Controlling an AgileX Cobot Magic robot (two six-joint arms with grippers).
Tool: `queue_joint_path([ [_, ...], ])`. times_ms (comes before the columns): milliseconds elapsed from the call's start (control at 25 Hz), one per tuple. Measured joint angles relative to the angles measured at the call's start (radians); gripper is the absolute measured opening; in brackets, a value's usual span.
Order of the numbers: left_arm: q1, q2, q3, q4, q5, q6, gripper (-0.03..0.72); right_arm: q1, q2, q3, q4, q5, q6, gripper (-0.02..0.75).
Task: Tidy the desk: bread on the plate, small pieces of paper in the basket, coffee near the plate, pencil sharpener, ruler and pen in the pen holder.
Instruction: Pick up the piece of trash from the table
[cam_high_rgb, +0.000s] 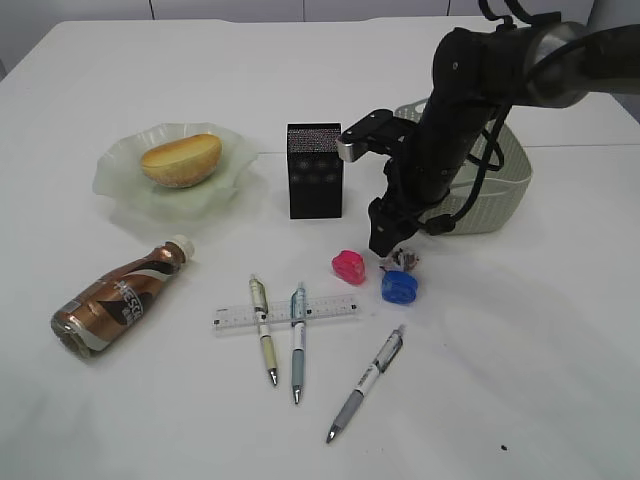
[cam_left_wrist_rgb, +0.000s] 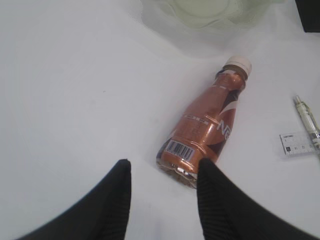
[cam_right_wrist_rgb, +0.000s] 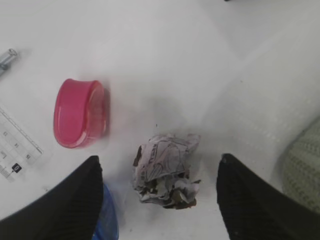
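My right gripper is open, its fingers either side of a crumpled paper ball on the table; in the exterior view the gripper hangs over the paper. A pink sharpener and a blue sharpener lie beside it. The bread sits on the green glass plate. The brown coffee bottle lies on its side. My left gripper is open just short of its base. A ruler and three pens lie in front.
A black mesh pen holder stands at mid-table. A pale woven basket sits behind the right arm; its edge shows in the right wrist view. The plate's rim shows at the top of the left wrist view.
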Motion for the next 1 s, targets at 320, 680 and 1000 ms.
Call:
queue_joint_path([
  [320,0.0,0.0,0.0,0.0,0.002,0.0,0.319,0.0,0.0,0.0,0.014,-0.002,0.005,0.554],
  [680,0.0,0.0,0.0,0.0,0.002,0.0,0.319,0.0,0.002,0.0,0.019,-0.004,0.005,0.554],
  [1000,0.0,0.0,0.0,0.001,0.004,0.0,0.319,0.0,0.021,0.0,0.019,-0.004,0.006,0.554],
])
